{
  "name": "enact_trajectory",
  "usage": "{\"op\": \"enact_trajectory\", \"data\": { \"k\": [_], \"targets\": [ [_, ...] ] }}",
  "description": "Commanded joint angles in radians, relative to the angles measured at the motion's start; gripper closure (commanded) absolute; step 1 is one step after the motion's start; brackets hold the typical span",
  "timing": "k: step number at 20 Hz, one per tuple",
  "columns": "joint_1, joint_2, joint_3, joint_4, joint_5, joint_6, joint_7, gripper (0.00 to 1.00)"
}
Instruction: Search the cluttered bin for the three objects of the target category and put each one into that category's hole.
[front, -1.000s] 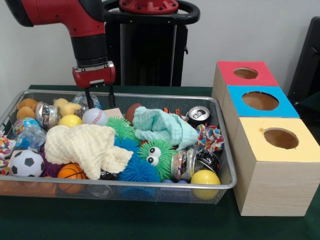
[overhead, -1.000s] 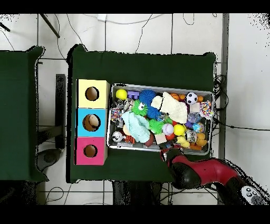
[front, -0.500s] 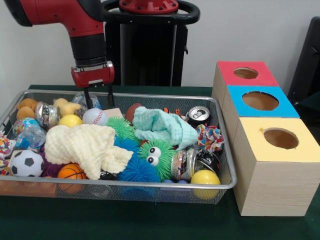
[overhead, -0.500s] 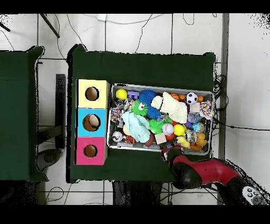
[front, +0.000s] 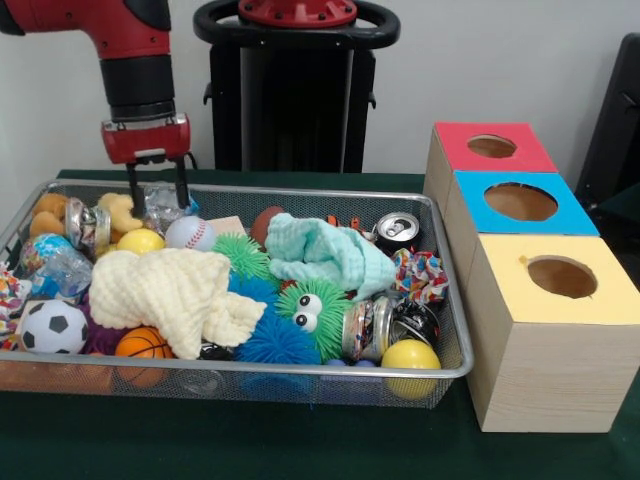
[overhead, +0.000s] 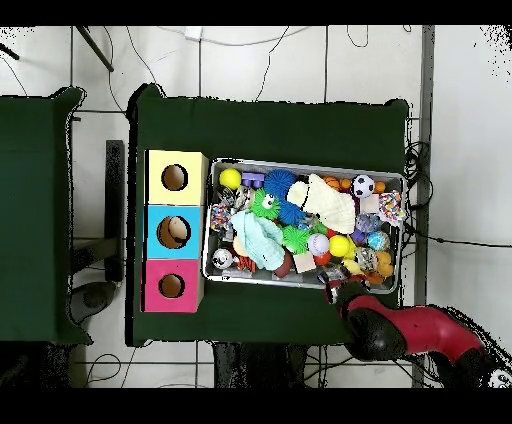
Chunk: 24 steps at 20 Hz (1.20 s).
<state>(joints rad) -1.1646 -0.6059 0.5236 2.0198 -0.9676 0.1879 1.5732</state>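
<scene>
— Green-clothed bench (front: 300, 455), silver wire-mesh bin (front: 450, 340) lower left; claw (front: 157, 200) hangs upper left, prongs apart, empty.
— Target?
— Category unknown. Descending risks snagging the crinkled clear plastic (front: 162, 205).

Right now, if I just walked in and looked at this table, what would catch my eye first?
Probably the wire bin heaped with bright toys, above all the green fuzzy creature with googly eyes near its front, between a cream cloth and a teal cloth. Next, the red arm's gripper, fingers apart, hangs over the bin's far left corner. Beside the bin stand three wooden boxes with holes, topped red, blue and yellow.
</scene>
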Motion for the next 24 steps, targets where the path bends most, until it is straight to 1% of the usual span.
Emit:
{"op": "enact_trajectory", "data": {
  "k": [1, 3, 9, 15, 19, 24],
  "targets": [
    [-0.077, -0.084, 0.159, -0.012, 0.034, 0.215, -0.298, 0.00],
    [-0.080, -0.092, 0.171, -0.006, 0.028, 0.225, -0.290, 0.00],
    [-0.047, -0.085, 0.160, 0.002, -0.033, 0.199, -0.197, 0.00],
    [-0.031, -0.101, 0.152, 0.015, -0.037, 0.187, -0.165, 0.00],
    [-0.004, -0.098, 0.132, 0.017, -0.050, 0.167, -0.131, 0.00],
    [0.043, -0.098, 0.092, 0.019, -0.073, 0.126, -0.064, 0.00]
  ]
}}
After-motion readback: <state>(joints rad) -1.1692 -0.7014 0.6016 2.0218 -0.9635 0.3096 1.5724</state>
